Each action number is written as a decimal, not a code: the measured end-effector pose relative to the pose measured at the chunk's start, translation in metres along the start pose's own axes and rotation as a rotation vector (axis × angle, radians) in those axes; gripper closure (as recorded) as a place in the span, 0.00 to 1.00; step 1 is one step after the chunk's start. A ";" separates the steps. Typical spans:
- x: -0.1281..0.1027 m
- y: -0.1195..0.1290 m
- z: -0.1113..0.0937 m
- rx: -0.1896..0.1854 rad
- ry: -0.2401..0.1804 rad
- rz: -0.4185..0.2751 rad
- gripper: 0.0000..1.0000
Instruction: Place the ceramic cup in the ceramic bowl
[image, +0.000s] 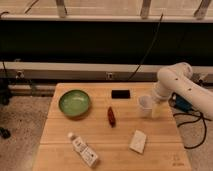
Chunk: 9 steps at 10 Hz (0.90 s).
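Observation:
The small white ceramic cup (145, 105) stands upright on the wooden table (60, 135), right of centre. The green ceramic bowl (74, 103) sits at the table's left, well apart from the cup. My white arm comes in from the right and the gripper (154, 106) is down at the cup's right side, right against it.
A small black flat object (120, 93) lies near the table's back edge. A dark red object (111, 116) lies in the middle. A white labelled bottle (83, 149) lies at the front left, and a white packet (138, 141) at the front right. Cables hang behind.

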 end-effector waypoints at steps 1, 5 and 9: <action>0.001 0.007 0.001 -0.015 -0.001 -0.001 0.20; -0.006 0.022 0.020 -0.060 -0.003 -0.015 0.20; -0.011 0.026 0.043 -0.082 0.003 -0.045 0.20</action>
